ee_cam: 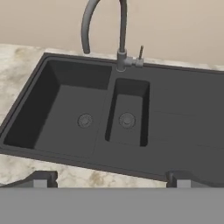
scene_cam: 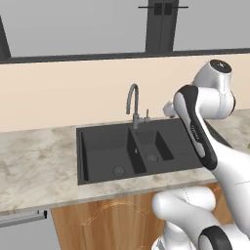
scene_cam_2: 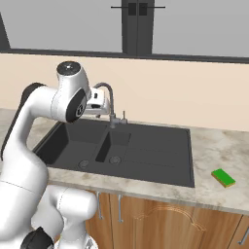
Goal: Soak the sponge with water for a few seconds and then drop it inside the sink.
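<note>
The sponge [scene_cam_2: 223,177], green on top with a yellow edge, lies flat on the marble counter to the right of the sink. The black double-basin sink [scene_cam_2: 155,160] [scene_cam: 97,132] [ee_cam: 183,113] has a large basin, a small basin and a flat drain area. Its grey gooseneck faucet [scene_cam_2: 111,99] [scene_cam: 133,100] [ee_cam: 105,17] runs no water; no stream is in view. My gripper [ee_cam: 112,180] hovers high over the sink's front, open, with nothing between its wide-apart fingertips [ee_cam: 43,178]. It is far to the left of the sponge.
A faucet lever [ee_cam: 140,52] sticks up beside the spout base. The beige wall [scene_cam_2: 194,92] runs behind the counter, with a dark-framed window [scene_cam_2: 136,24] above. Wooden cabinet doors [scene_cam_2: 155,221] sit below the counter edge.
</note>
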